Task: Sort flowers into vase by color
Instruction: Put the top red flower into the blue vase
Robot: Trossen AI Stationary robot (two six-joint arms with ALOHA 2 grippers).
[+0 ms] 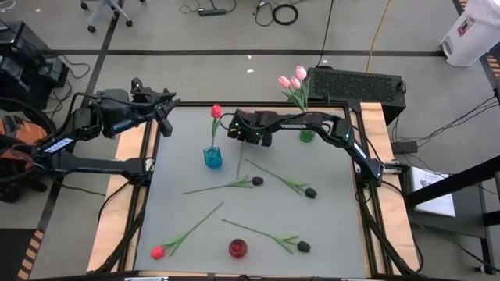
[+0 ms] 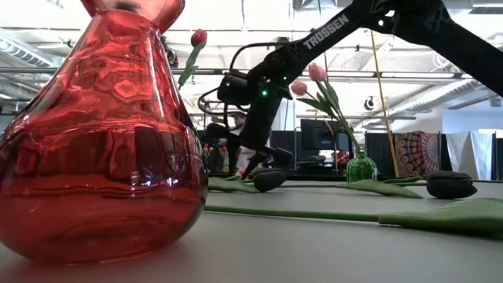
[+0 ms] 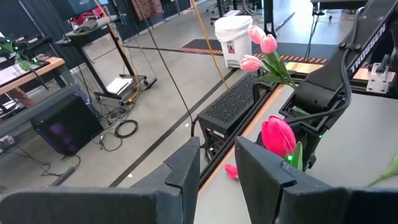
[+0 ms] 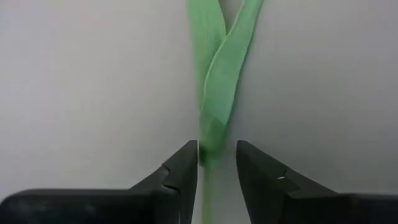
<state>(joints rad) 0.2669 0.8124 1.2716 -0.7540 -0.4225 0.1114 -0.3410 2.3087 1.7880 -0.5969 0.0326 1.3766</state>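
A red tulip (image 1: 216,112) stands in the blue vase (image 1: 212,158). Pink tulips (image 1: 293,80) stand in the green vase (image 1: 306,136). Two red tulips (image 1: 158,251) and three black ones (image 1: 257,181) (image 1: 310,192) (image 1: 303,246) lie flat on the table. My right gripper (image 4: 216,165) points steeply down near the blue vase. It is open, with its fingers on either side of a green stem (image 4: 214,134) that lies on the table (image 1: 239,162). That flower's head is red. My left gripper (image 3: 217,165) waits open and empty, raised at the table's far left corner (image 1: 168,105).
The red vase (image 1: 237,248) stands at the table's near edge, large in the low view (image 2: 102,134). The blue vase is close to my right gripper's left side. A dark box (image 1: 355,82) sits beyond the far edge.
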